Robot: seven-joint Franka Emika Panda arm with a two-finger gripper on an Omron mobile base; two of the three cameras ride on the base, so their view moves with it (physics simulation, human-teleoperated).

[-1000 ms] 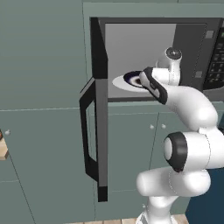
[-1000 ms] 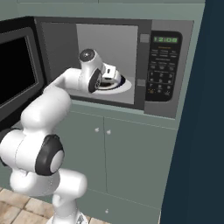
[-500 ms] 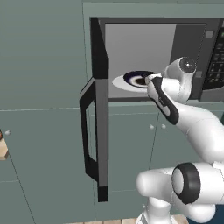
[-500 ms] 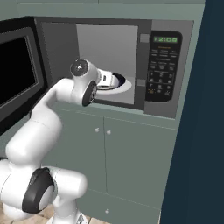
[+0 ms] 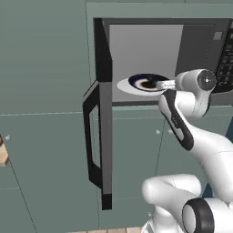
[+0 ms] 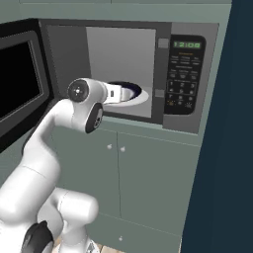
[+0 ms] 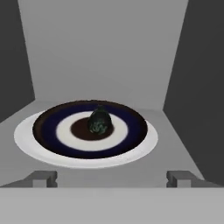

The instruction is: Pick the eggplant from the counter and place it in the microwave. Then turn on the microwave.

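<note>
sitting on the dark centre of a ringed plate [image 7: 26,140], the eggplant [image 7: 99,121] lies inside the microwave [image 6: 185,79], on the white turntable floor of the grey cavity. the gripper [image 7: 111,177] hangs just in front of the plate with its jaws spread wide and nothing between them; the fingertips [image 7: 41,177] stand apart from the eggplant. the microwave door [image 5: 103,136] is swung fully open to the left, its black bar handle [image 5: 90,136] facing out. the keypad [image 6: 180,86] and green display [image 6: 189,45] sit right of the cavity, above grey-green cabinet fronts [image 6: 148,178].
</note>
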